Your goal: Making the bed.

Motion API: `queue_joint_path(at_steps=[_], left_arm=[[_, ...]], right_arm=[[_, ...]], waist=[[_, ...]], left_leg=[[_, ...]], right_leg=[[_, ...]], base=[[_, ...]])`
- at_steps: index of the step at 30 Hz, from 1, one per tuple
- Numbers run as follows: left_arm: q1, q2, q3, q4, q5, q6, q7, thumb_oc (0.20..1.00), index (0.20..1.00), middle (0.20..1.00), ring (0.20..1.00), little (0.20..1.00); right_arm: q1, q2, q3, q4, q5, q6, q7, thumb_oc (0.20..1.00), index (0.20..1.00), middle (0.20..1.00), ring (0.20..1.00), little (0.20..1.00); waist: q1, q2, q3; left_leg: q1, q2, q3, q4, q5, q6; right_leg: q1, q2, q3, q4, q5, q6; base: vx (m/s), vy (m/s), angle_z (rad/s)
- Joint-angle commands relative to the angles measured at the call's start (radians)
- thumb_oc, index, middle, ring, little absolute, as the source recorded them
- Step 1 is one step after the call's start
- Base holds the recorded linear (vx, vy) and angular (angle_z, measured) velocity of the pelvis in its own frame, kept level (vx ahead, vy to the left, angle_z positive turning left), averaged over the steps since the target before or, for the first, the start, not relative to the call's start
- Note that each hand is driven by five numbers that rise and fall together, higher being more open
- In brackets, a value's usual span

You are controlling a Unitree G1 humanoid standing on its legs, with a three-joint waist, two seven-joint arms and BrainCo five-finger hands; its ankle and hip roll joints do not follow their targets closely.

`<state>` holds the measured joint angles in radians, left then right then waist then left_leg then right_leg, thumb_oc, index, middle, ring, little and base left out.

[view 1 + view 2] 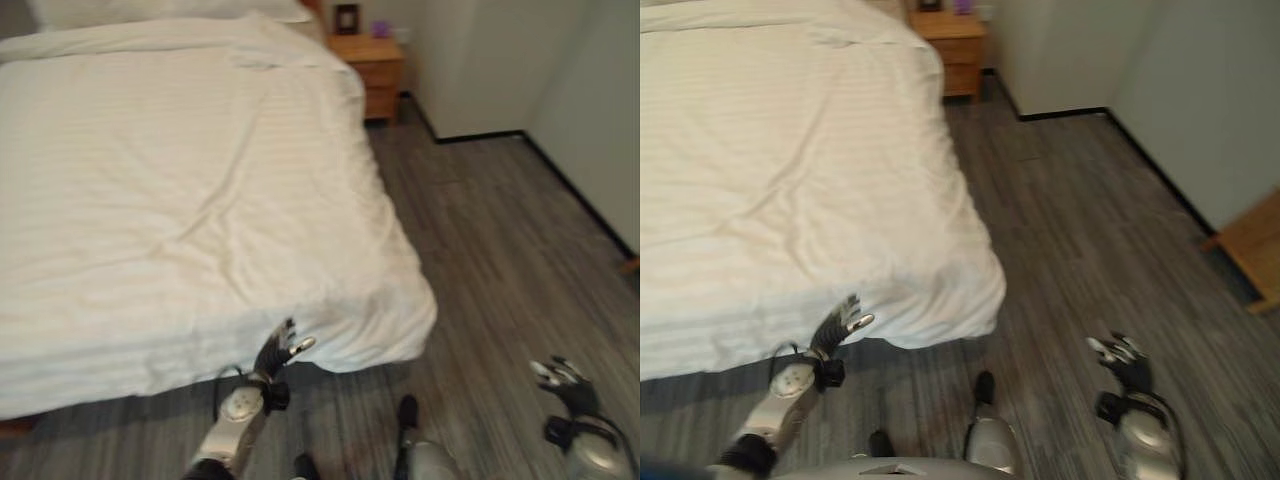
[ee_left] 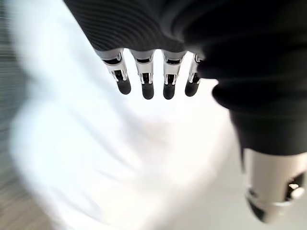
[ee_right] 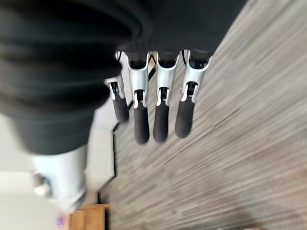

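The white duvet (image 1: pixel 190 180) covers the bed, its near corner hanging over the foot edge above the wood-grain floor (image 1: pixel 480 240). The left hand (image 1: pixel 282 348) reaches up at that hanging edge with fingers relaxed and straight, grasping nothing; its wrist view shows white cloth just past the fingertips (image 2: pixel 147 90). The right hand (image 1: pixel 1122 362) hangs released over the floor, well apart from the bed. The risk: closing on a thin fold could let the cloth slip, or a one-handed pull could skew the corner and deepen the creases.
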<state>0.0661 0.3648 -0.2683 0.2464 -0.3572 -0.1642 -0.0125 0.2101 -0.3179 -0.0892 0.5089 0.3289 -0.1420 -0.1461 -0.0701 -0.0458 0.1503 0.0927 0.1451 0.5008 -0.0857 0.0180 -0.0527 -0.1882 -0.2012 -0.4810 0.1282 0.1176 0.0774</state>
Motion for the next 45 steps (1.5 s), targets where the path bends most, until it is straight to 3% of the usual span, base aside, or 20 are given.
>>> queue_joint_path(at_steps=[1, 3, 11, 13, 14, 16, 17, 18, 19, 22, 23, 27, 32, 33, 36, 39, 40, 41, 43, 45], left_arm=[[-0.013, 0.004, -0.016, 0.006, -0.011, -0.005, -0.068, 1.0, 1.0, 1.0, 1.0, 1.0], [-0.013, -0.008, -0.015, -0.018, -0.034, 0.0, -0.057, 1.0, 1.0, 1.0, 1.0, 1.0], [-0.028, -0.038, -0.049, -0.051, -0.096, 0.004, -0.047, 1.0, 1.0, 1.0, 1.0, 1.0], [-0.044, -0.05, -0.068, -0.054, -0.121, -0.002, -0.038, 1.0, 1.0, 1.0, 1.0, 1.0], [-0.056, -0.057, -0.082, -0.061, -0.153, -0.007, -0.028, 1.0, 1.0, 1.0, 1.0, 1.0], [-0.057, -0.058, -0.082, -0.06, -0.153, -0.008, -0.028, 1.0, 1.0, 1.0, 1.0, 1.0], [-0.056, -0.069, -0.085, -0.056, -0.156, -0.017, -0.019, 1.0, 1.0, 1.0, 1.0, 1.0], [-0.056, -0.069, -0.085, -0.056, -0.156, -0.017, -0.019, 1.0, 1.0, 1.0, 1.0, 1.0], [-0.066, -0.071, -0.093, -0.061, -0.136, -0.03, -0.013, 1.0, 1.0, 1.0, 1.0, 1.0], [-0.077, -0.077, -0.099, -0.065, -0.14, -0.038, -0.003, 1.0, 1.0, 1.0, 1.0, 1.0], [-0.087, -0.079, -0.099, -0.065, -0.135, -0.047, 0.005, 1.0, 1.0, 1.0, 1.0, 1.0], [-0.097, -0.086, -0.096, -0.064, -0.139, -0.05, 0.029, 1.0, 1.0, 1.0, 1.0, 1.0], [-0.109, -0.095, -0.099, -0.056, -0.11, -0.051, 0.043, 1.0, 1.0, 1.0, 1.0, 1.0], [-0.104, -0.101, -0.088, -0.047, -0.099, -0.042, 0.056, 1.0, 1.0, 1.0, 1.0, 1.0], [-0.108, -0.089, -0.081, -0.026, -0.098, -0.036, 0.069, 1.0, 1.0, 1.0, 1.0, 1.0], [-0.119, -0.068, -0.086, -0.026, -0.096, -0.032, 0.076, 1.0, 1.0, 1.0, 1.0, 1.0], [-0.139, -0.047, -0.089, -0.02, -0.081, -0.022, 0.085, 1.0, 1.0, 1.0, 1.0, 1.0], [-0.148, -0.038, -0.089, -0.018, -0.072, -0.022, 0.092, 1.0, 1.0, 1.0, 1.0, 1.0], [-0.163, -0.018, -0.081, -0.028, -0.065, -0.018, 0.105, 1.0, 1.0, 1.0, 1.0, 1.0], [-0.175, -0.008, -0.074, -0.029, -0.056, -0.013, 0.109, 1.0, 1.0, 1.0, 1.0, 1.0]], right_arm=[[-0.063, -0.045, 0.004, -0.053, -0.091, -0.034, 0.025, 1.0, 1.0, 1.0, 1.0, 1.0], [-0.113, 0.009, 0.12, 0.02, -0.137, -0.005, 0.037, 1.0, 1.0, 1.0, 1.0, 1.0], [-0.187, 0.039, 0.322, 0.069, -0.276, 0.029, 0.05, 1.0, 1.0, 1.0, 1.0, 1.0], [-0.203, -0.009, 0.357, 0.076, -0.29, 0.023, 0.066, 1.0, 1.0, 1.0, 1.0, 1.0], [-0.212, -0.053, 0.395, 0.033, -0.329, 0.014, 0.058, 1.0, 1.0, 1.0, 1.0, 1.0], [-0.211, -0.055, 0.394, 0.03, -0.329, 0.016, 0.058, 1.0, 1.0, 1.0, 1.0, 1.0], [-0.21, -0.087, 0.413, 0.004, -0.378, 0.018, 0.065, 1.0, 1.0, 1.0, 1.0, 1.0], [-0.21, -0.087, 0.413, 0.003, -0.378, 0.019, 0.065, 1.0, 1.0, 1.0, 1.0, 1.0], [-0.227, -0.124, 0.433, -0.01, -0.443, 0.012, 0.067, 1.0, 1.0, 1.0, 1.0, 1.0], [-0.255, -0.151, 0.459, -0.015, -0.464, 0.005, 0.067, 1.0, 1.0, 1.0, 1.0, 1.0], [-0.289, -0.171, 0.479, -0.031, -0.49, 0.005, 0.067, 1.0, 1.0, 1.0, 1.0, 1.0], [-0.332, -0.178, 0.486, -0.064, -0.492, 0.008, 0.053, 1.0, 1.0, 1.0, 1.0, 1.0], [-0.347, -0.169, 0.477, -0.111, -0.467, 0.002, 0.048, 1.0, 1.0, 1.0, 1.0, 1.0], [-0.343, -0.171, 0.461, -0.14, -0.466, 0.001, 0.048, 1.0, 1.0, 1.0, 1.0, 1.0], [-0.311, -0.146, 0.448, -0.162, -0.475, 0.002, 0.045, 1.0, 1.0, 1.0, 1.0, 1.0], [-0.299, -0.124, 0.443, -0.155, -0.486, 0.005, 0.041, 1.0, 1.0, 1.0, 1.0, 1.0], [-0.302, -0.111, 0.437, -0.152, -0.493, 0.009, 0.038, 1.0, 1.0, 1.0, 1.0, 1.0], [-0.305, -0.104, 0.433, -0.149, -0.488, 0.009, 0.034, 1.0, 1.0, 1.0, 1.0, 1.0], [-0.307, -0.089, 0.416, -0.155, -0.484, 0.013, 0.028, 1.0, 1.0, 1.0, 1.0, 1.0], [-0.298, -0.078, 0.397, -0.165, -0.48, 0.018, 0.022, 1.0, 1.0, 1.0, 1.0, 1.0]], waist=[[0.026, 0.024, 0.031], [0.068, 0.024, 0.001], [0.098, 0.066, -0.022], [0.103, 0.07, 0.001], [0.135, 0.066, 0.043], [0.132, 0.07, 0.044], [0.162, 0.051, 0.069], [0.159, 0.052, 0.067], [0.181, 0.046, 0.076], [0.19, 0.053, 0.082], [0.198, 0.054, 0.09], [0.206, 0.064, 0.092], [0.236, 0.073, 0.09], [0.237, 0.063, 0.067], [0.232, -0.005, 0.048], [0.236, -0.049, 0.046], [0.224, -0.075, 0.055], [0.217, -0.076, 0.057], [0.193, -0.056, 0.066], [0.176, -0.037, 0.078]], left_leg=[[-0.024, -0.032, -0.053, 0.002, -0.061, 0.021], [-0.015, -0.016, 0.013, 0.01, -0.036, 0.016], [0.006, 0.047, 0.051, 0.032, 0.035, -0.039], [-0.036, 0.112, 0.028, 0.158, 0.074, -0.079], [-0.085, 0.153, -0.108, 0.295, 0.144, -0.11], [-0.093, 0.161, -0.116, 0.308, 0.141, -0.116], [-0.139, 0.091, -0.319, 0.392, 0.11, -0.063], [-0.145, 0.092, -0.322, 0.398, 0.107, -0.062], [-0.15, 0.011, -0.458, 0.412, 0.039, -0.042], [-0.145, -0.041, -0.519, 0.381, -0.008, -0.033], [-0.184, -0.096, -0.553, 0.359, -0.045, -0.028], [-0.276, -0.178, -0.499, 0.228, 0.0, -0.003], [-0.325, -0.164, -0.373, 0.057, 0.121, -0.023], [-0.32, -0.135, -0.294, 0.007, 0.114, -0.001], [-0.29, -0.142, -0.253, 0.008, 0.121, 0.038], [-0.265, -0.146, -0.237, 0.018, 0.097, 0.059], [-0.215, -0.154, -0.228, 0.016, 0.057, 0.079], [-0.192, -0.158, -0.228, 0.014, 0.04, 0.088], [-0.129, -0.144, -0.252, -0.002, 0.003, 0.1], [-0.099, -0.133, -0.278, -0.002, -0.03, 0.102]], right_leg=[[0.243, -0.092, -0.054, -0.055, -0.062, 0.124], [0.31, -0.073, -0.126, -0.076, -0.08, 0.109], [0.354, 0.006, -0.095, -0.205, -0.129, 0.065], [0.366, 0.047, -0.066, -0.215, -0.179, 0.033], [0.373, 0.083, -0.017, -0.215, -0.214, -0.003], [0.374, 0.09, -0.02, -0.215, -0.218, -0.007], [0.357, 0.089, 0.04, -0.215, -0.203, -0.02], [0.355, 0.09, 0.037, -0.215, -0.204, -0.02], [0.339, 0.094, 0.104, -0.215, -0.204, -0.013], [0.333, 0.102, 0.152, -0.215, -0.209, -0.007], [0.33, 0.106, 0.189, -0.215, -0.214, -0.003], [0.342, 0.156, 0.249, -0.215, -0.238, -0.008], [0.406, 0.209, 0.303, -0.215, -0.298, -0.016], [0.45, 0.216, 0.302, -0.215, -0.328, -0.004], [0.498, 0.189, 0.296, -0.195, -0.322, 0.018], [0.475, 0.169, 0.293, -0.085, -0.277, 0.06], [0.408, 0.128, 0.275, 0.094, -0.169, 0.143], [0.372, 0.107, 0.266, 0.186, -0.097, 0.175], [0.27, 0.073, 0.244, 0.354, -0.019, 0.184], [0.202, 0.011, 0.195, 0.382, -0.03, 0.165]], base=[[-0.14, -0.08, -1.03], [-0.12, -0.156, -0.81], [-0.04, -0.273, -0.82], [-0.02, -0.473, -0.26], [-0.01, -0.357, -0.31], [-0.03, -0.214, -0.72], [-0.05, -0.127, -0.83], [0.0, -0.236, -1.12], [0.09, -0.143, -1.38], [0.12, -0.081, -1.47], [0.14, -0.018, -0.97], [0.23, -0.009, -0.84], [0.37, 0.057, -0.56], [0.54, 0.151, -0.4], [0.56, 0.136, 0.0], [0.37, 0.115, 0.15], [0.38, 0.196, -0.01], [0.51, 0.255, -0.03], [0.39, 0.186, -0.01], [0.41, 0.099, 0.34]])
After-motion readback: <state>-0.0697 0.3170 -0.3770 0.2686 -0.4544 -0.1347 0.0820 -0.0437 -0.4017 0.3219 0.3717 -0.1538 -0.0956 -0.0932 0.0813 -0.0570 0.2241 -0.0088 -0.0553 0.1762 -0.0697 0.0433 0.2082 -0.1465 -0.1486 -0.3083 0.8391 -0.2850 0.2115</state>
